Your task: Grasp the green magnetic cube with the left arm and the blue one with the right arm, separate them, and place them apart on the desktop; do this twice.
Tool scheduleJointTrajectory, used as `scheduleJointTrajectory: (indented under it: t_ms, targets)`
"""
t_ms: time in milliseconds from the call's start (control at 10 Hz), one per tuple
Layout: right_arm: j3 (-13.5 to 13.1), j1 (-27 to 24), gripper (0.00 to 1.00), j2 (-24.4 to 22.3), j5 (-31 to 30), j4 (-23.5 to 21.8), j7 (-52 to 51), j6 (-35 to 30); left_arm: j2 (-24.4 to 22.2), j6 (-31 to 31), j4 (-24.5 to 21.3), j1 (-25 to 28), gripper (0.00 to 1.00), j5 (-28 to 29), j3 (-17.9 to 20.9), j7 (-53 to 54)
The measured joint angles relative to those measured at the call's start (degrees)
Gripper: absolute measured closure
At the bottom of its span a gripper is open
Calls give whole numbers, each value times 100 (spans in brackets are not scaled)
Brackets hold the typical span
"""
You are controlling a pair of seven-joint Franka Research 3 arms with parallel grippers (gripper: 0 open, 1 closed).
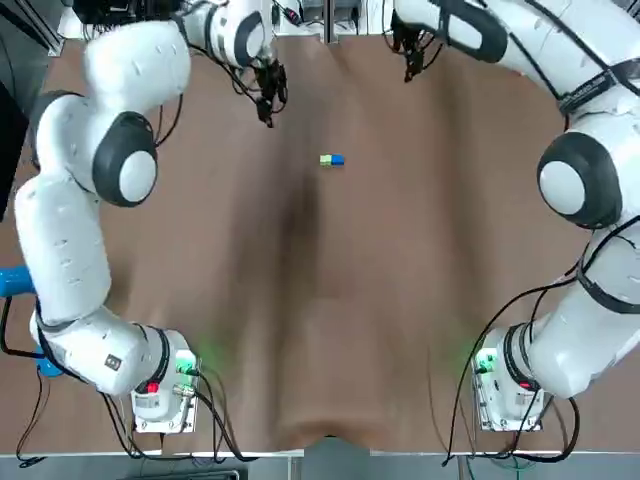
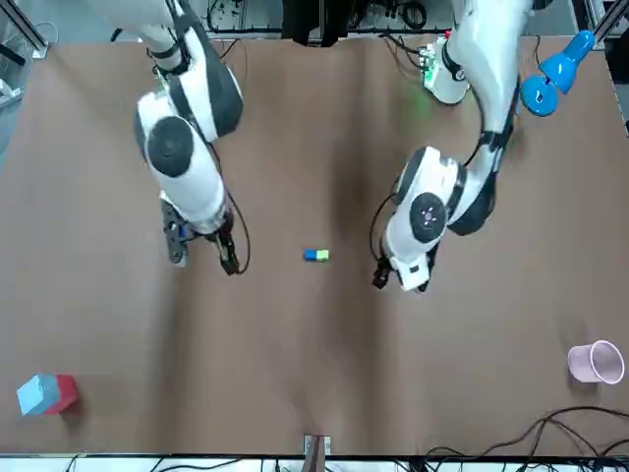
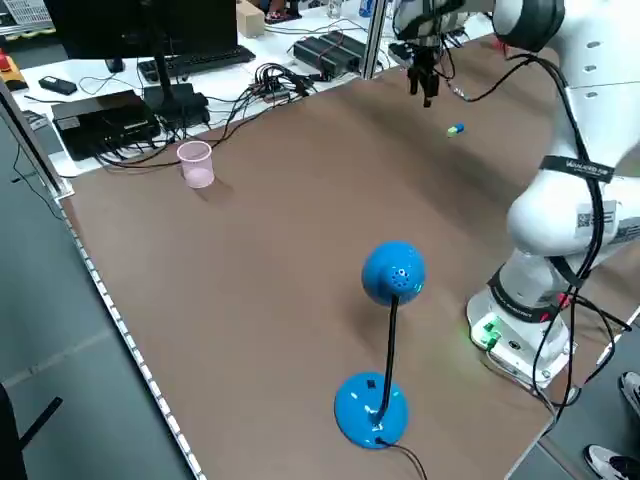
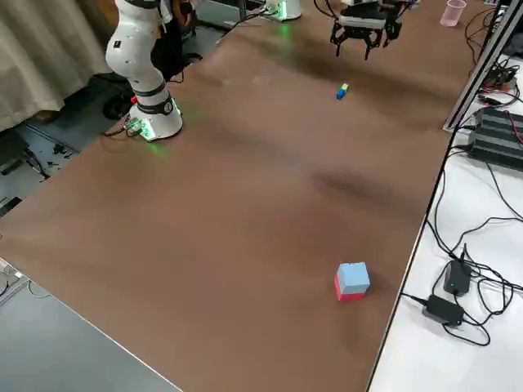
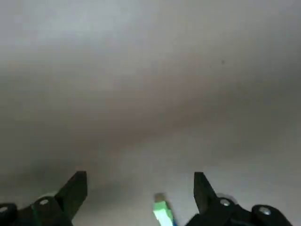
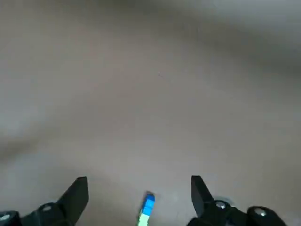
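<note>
Green magnetic cube is snapped to the blue cube, one joined pair lying on the brown surface, out in the middle and far from the arm bases. Green end faces the left arm's side and blue end the right arm's side, so each arm gets its own colour without crossing over. Left claw hangs above the surface on its side of the pair and a bit beyond it, spread wide, nothing in it. Its own wrist view shows the green end low between the two fingers. Right claw is on the other side, farther off and farther back, also wide open and empty, and its wrist view has the blue end in the gap. Neither claw touches the cubes. Reads as the approach before a grasp: both claws pre-opened and flanking, so they can close on opposite ends and pull against the magnet. Cannot tell if this is round one or two. Risk: the cubes are small, so a one-sided nudge would likely drag both. Pink cup, red and blue block and blue stand sit well apart, not involved
</note>
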Motion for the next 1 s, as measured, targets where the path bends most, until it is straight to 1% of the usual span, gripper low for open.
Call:
scheduleJointTrajectory:
  t_ms: [100, 200, 400, 600, 800, 1000]
  targets:
    - [1, 45, 4, 37, 58, -4, 260, -4, 171, 257, 3, -128, 0, -190, -2, -332]
    - [1, 120, 4, 137, 94, -7, 487, 39, 308, 460, 6, -276, 3, -344, -3, -726]
    - [4, 332, 4, 481, 142, -30, 922, 350, 534, 841, 4, -590, 5, -528, -2, -1399]
    - [6, 557, 3, 964, 287, -37, 1404, 1004, 761, 1218, -7, -821, 5, -546, 3, -1895]
    - [5, 728, 3, 1365, 503, -34, 1860, 1877, 934, 1412, -12, -972, 7, -547, 10, -2131]
    - [6, 865, 3, 1661, 599, -33, 2158, 2406, 1027, 1612, -17, -1036, 21, -547, 21, -2228]
